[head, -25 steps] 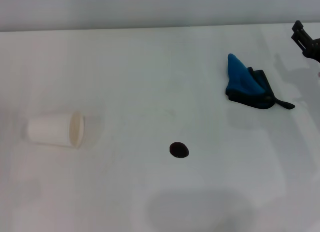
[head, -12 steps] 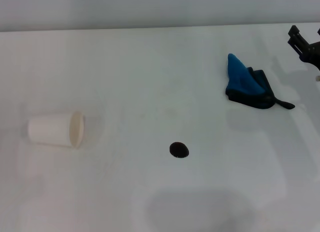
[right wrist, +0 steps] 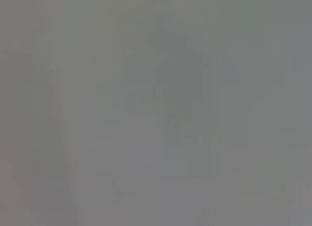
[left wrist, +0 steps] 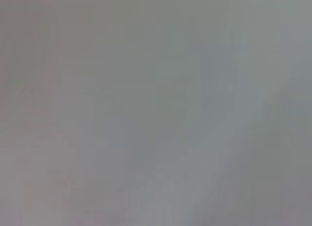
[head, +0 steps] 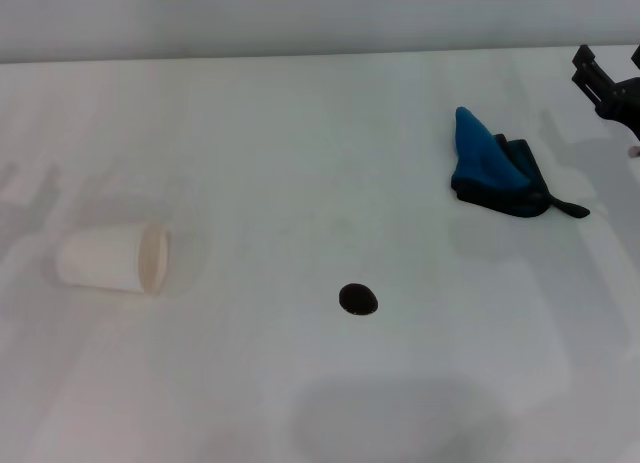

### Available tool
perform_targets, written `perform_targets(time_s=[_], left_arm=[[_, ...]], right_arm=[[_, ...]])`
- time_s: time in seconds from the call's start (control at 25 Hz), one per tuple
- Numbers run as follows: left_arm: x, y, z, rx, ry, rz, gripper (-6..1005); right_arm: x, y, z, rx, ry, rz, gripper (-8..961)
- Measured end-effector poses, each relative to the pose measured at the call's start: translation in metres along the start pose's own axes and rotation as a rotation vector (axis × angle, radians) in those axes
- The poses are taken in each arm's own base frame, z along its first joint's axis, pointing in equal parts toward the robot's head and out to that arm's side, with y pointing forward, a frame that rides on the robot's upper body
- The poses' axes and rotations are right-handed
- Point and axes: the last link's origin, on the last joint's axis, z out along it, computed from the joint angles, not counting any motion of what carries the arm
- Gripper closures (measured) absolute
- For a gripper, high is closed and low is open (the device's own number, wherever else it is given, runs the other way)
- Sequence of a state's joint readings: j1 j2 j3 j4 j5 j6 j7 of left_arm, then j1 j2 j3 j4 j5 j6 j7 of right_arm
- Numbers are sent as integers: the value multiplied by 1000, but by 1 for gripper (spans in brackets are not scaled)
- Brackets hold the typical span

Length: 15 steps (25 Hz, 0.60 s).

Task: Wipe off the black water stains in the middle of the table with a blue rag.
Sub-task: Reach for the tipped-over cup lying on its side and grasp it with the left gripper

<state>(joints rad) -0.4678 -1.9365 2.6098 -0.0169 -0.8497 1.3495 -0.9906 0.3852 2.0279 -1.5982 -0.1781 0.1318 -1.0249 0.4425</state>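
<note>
In the head view the blue rag (head: 495, 168) lies bunched on the white table (head: 300, 133) at the right, its peak pointing to the far side and a thin dark tail trailing right. The black water stain (head: 357, 299) is a small glossy oval near the table's middle, well apart from the rag. My right gripper (head: 610, 65) hangs at the far right edge, beyond and to the right of the rag, open with nothing between its fingers. My left gripper is out of view. Both wrist views show only plain grey.
A white paper cup (head: 112, 258) lies on its side at the left, its mouth facing the stain. Bare tabletop separates the cup, the stain and the rag.
My right gripper has crept a little leftward and farther into view at the right edge. A faint shadow has appeared on the table at the far left. Rag, stain and cup have not moved.
</note>
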Motion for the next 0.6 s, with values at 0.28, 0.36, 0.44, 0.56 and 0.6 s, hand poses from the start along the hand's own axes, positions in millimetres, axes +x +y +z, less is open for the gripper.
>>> perform_targets(time_s=[0.28,0.36,0.44,0.56,0.6], left_arm=[[29,-10,-4,-87,-125,-73,345],[38,-11,-5,-107,-165,-68,357],[49,-13,-7,-117,-187,-63,369],[68,-11,-9,-153,-203,-50,386],[73,-9,-8,-172,-222,-49,392]], right_arm=[[0,0,0,2,-3,9,95],[-1,0,1,0,-3,9,95],[-1,1,2,0,-4,9,95],[-2,1,2,-2,-5,9,95],[-2,1,2,-2,-6,9,96]])
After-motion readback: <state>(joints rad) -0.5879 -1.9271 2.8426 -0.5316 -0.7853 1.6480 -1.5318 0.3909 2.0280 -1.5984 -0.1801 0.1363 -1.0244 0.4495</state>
